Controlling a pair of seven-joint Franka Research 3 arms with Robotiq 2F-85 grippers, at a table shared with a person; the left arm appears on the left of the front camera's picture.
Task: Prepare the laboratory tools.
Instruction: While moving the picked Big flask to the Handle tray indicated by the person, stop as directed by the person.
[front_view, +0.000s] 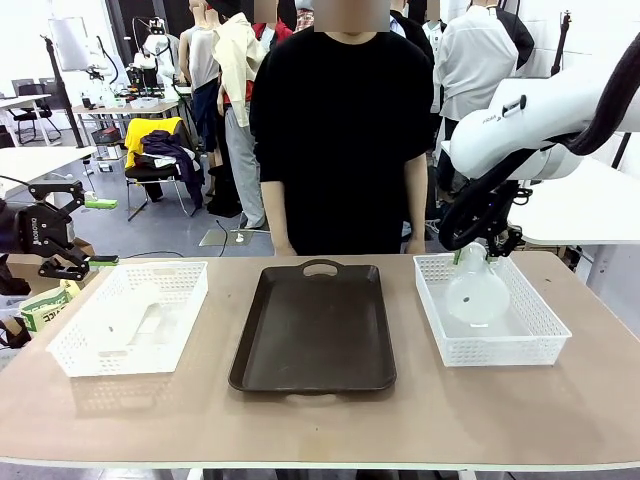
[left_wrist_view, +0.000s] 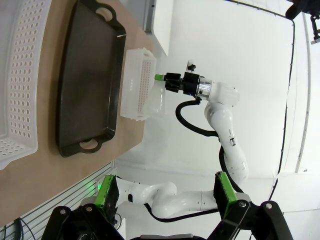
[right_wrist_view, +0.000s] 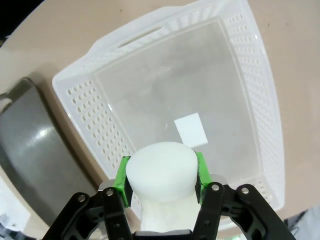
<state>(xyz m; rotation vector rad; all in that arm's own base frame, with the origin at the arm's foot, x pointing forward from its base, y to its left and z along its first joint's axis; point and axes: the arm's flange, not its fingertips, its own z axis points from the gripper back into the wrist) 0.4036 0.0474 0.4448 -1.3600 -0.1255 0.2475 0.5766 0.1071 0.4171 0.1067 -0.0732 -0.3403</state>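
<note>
You are gripping the flask (right_wrist_view: 160, 172) between the right fingers (right_wrist_view: 122, 176), with the green pads closed on its narrow upper part. It is hanging below them inside the white basket (front_view: 440, 345) (whether its round base is touching the basket floor or riding just above it, I cannot tell). By my reading you are taking it out toward the dark tray (front_view: 315, 325), which is lying just to one side of the fingers, past the basket wall. You should be lifting straight up until the base is clearing the rim, only then be travelling sideways, and be keeping the squeeze firm, since a frosted neck is likely to be slipping and the heavy base swinging. The left fingers (left_wrist_view: 107, 192) are standing wide open with nothing between them, well apart from the flask and off the end of the desk (front_view: 320, 425). The other basket (front_view: 70, 350) is sitting near them and is holding a pale shape, flat and boxy (front_view: 130, 318). As for writing, a white square label (right_wrist_view: 190, 129) is lying on the basket floor beyond the right fingertips and is looking blank. The white lettering on the black housing behind the left fingers seems to read ROBOTIQ.
</note>
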